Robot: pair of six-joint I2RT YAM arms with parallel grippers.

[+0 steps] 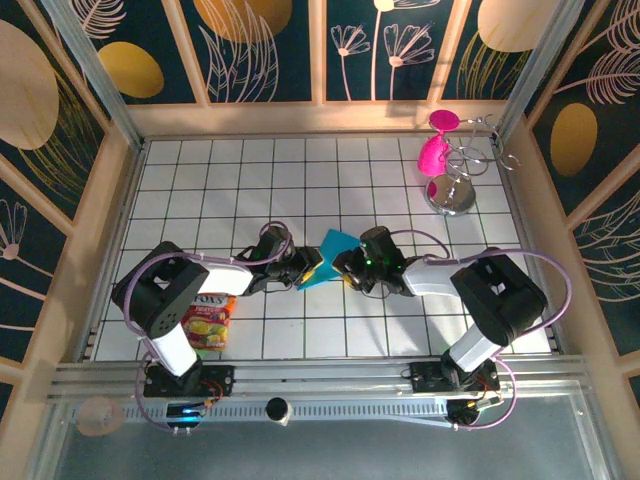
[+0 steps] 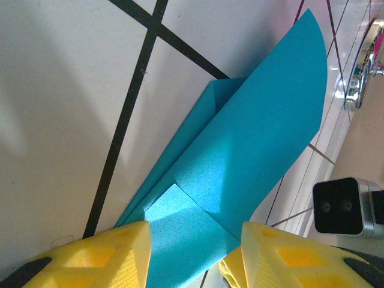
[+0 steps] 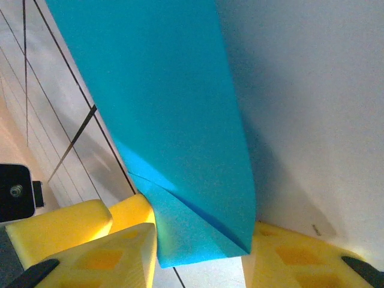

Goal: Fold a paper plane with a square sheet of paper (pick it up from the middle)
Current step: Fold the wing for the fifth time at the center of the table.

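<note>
Square sheet of paper (image 1: pixel 328 258) stands part-folded and tilted up at the middle of the counter (image 1: pixel 230 170), between the two tools, which meet nose to nose over it. The left tool (image 2: pixel 193 255) has its yellow fingers (image 2: pixel 102 258) apart by about the width of the folded end. That end lies in the gap with an edge against each finger; whether they squeeze it or merely flank it, I cannot tell. The right tool (image 3: pixel 203 255) looks the same from the opposite side: fingers apart, the lower end of the blue strip filling the space between them, grip uncertain. Taking one end each seems deliberate, since one arm can steady the work while the other presses a crease. Outward from the fingers, a small flap is turned over near the left tool. A long panel rises in a curve off the tiles rather than lying flat, so I judge the folding midway, with no dart shape yet. A snack packet (image 1: pixel 207 320) lies by the left base and pink goblets (image 1: pixel 438 150) stand at the far right, the latter well clear of the arms.
</note>
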